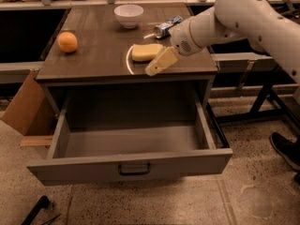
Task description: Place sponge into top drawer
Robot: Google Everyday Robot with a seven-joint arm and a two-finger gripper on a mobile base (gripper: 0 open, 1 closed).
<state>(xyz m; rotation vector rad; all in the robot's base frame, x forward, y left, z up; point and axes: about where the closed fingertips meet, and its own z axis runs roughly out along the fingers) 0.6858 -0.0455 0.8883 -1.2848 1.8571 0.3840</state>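
The pale yellow sponge (pixel 146 51) lies on the dark wooden cabinet top (pixel 93 55), right of its middle. My gripper (pixel 159 63) hangs from the white arm (pixel 243 18) that reaches in from the right. It is just in front of and to the right of the sponge, close to its near edge, above the cabinet's front edge. I hold nothing that I can see. The top drawer (pixel 131 165) is pulled wide open below, grey and empty inside, with a small dark bar handle (pixel 134 168) on its front panel.
An orange (pixel 67 41) sits at the cabinet top's left, a white bowl (pixel 128 15) at the back, a blue-and-silver can (pixel 167 27) behind my wrist. A cardboard box (pixel 26 108) leans at the left. A dark shoe (pixel 286 149) is at the right.
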